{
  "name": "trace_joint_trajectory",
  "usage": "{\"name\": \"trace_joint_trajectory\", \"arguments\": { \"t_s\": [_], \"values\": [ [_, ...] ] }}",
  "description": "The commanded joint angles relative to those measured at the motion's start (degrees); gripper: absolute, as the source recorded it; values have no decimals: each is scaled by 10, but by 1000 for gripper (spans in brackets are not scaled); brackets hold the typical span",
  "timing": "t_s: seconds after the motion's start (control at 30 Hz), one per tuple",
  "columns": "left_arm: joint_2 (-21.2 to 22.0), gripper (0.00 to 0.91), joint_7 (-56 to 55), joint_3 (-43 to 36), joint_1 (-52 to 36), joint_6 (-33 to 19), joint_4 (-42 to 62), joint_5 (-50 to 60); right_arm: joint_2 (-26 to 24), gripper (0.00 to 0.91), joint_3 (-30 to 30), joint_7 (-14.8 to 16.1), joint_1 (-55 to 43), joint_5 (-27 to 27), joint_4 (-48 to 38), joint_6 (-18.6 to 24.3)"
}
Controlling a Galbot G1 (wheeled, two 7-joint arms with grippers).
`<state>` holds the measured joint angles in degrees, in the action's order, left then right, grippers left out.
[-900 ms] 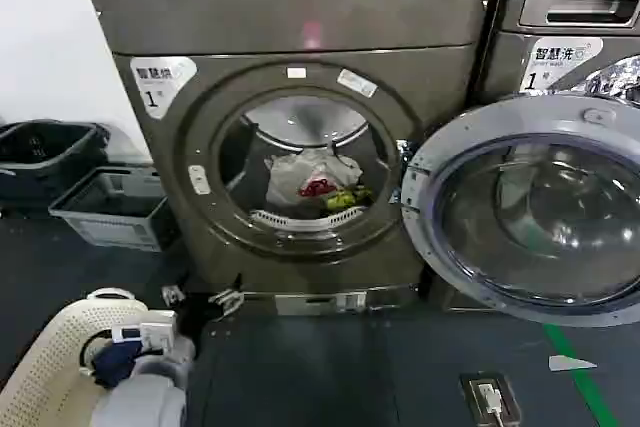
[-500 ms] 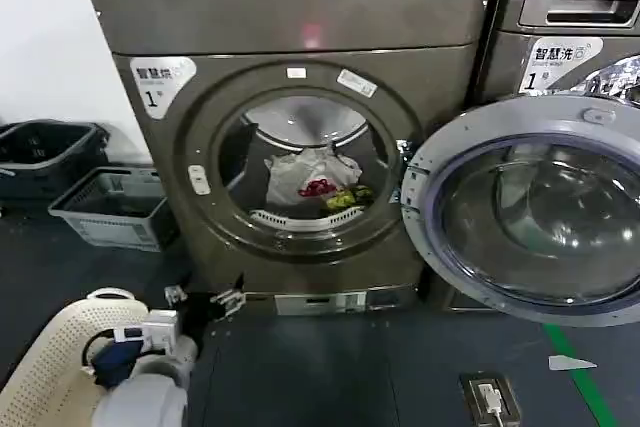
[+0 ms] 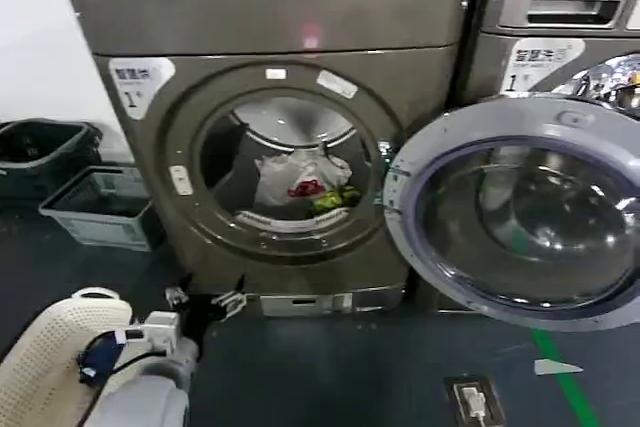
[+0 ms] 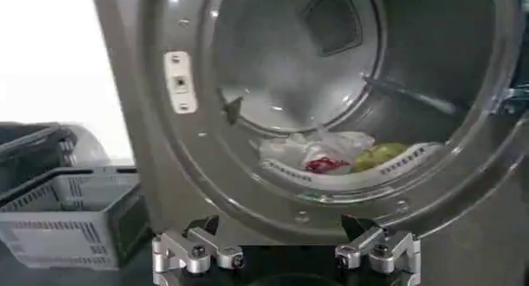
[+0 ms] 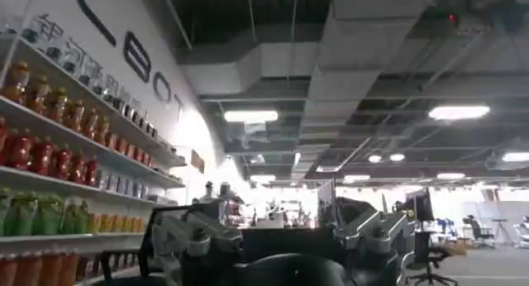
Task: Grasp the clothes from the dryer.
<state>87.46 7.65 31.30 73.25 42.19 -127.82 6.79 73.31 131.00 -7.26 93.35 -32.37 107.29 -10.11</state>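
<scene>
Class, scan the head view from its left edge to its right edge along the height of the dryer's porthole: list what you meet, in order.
Dark bin → grey slatted basket → bronze-grey front-loading dryer → white fabric bundle with red and yellow-green patches inside the drum → open silver-rimmed glass door.

"1" on the dryer's [image 3: 270,47] white sticker [image 3: 138,85]; "LG" on the neighbouring machine [image 3: 560,7].

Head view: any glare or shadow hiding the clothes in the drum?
Head view: reflections streak the open glass door, not the clothes, which stand out pale against the dark drum. Left wrist view: soft highlights on the drum wall, clothes plain; left tool open below the dryer porthole.
</scene>
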Motion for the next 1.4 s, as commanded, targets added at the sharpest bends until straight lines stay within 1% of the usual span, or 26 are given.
{"name": "trace_joint_trajectory", "arguments": {
  "t_s": [0.03,0.47,0.73,0.83,0.9,1.0,1.2,1.4],
  "values": [
    [0,907,1,0,0,28,2,1,1,907,-2,-3,0,1,-1,5],
    [-1,907,10,-4,-2,28,3,6,7,907,-6,-5,0,2,-1,5],
    [-1,907,12,-5,-3,28,2,6,6,907,-5,-15,1,1,2,9],
    [-1,907,13,-6,-3,28,1,8,9,907,-4,-19,2,-5,4,17],
    [0,907,12,-6,-2,28,0,8,11,907,-4,-26,0,-22,6,22],
    [-2,907,12,-7,1,28,0,8,12,907,-7,-26,0,-25,1,43],
    [-2,907,14,-8,1,28,1,10,13,907,-7,-24,0,-41,2,55],
    [-2,907,16,-10,0,28,3,13,13,907,-4,-24,0,-47,1,54]
  ]
}}
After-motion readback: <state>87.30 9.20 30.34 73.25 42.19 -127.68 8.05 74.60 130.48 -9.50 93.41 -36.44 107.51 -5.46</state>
